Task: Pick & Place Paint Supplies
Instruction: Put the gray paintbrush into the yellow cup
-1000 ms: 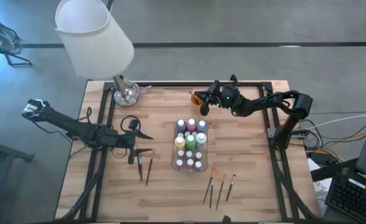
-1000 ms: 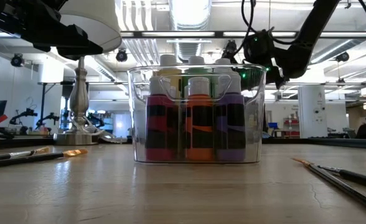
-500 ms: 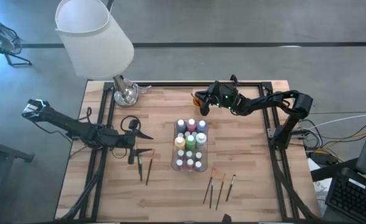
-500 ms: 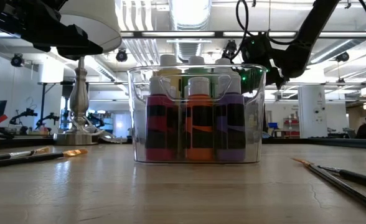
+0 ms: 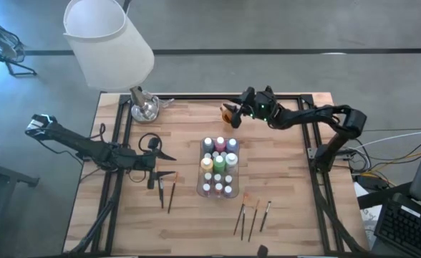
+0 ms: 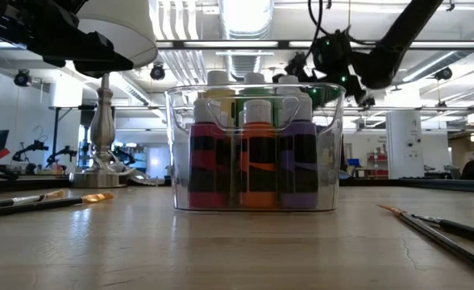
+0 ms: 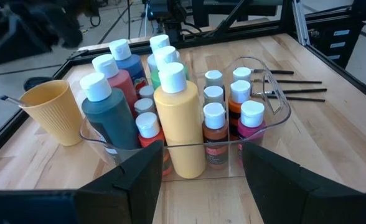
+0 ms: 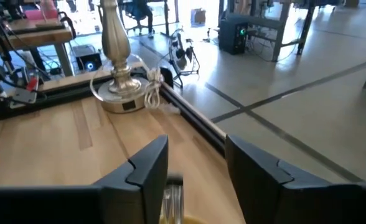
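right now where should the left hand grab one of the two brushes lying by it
Mid-handle, coming straight down from above. The two brushes lie flat on the table, side by side and close together, so the open left hand should probably straddle just one thin handle across its width, fingers closing from either side.

- No words, numbers, brand names or signs can be read in any view.
- The paint bottles [image 7: 178,118] in the clear tray [image 7: 276,106] carry printed labels, though the print is too small to read.
- The orange cup [image 7: 51,111] is plain and ribbed.
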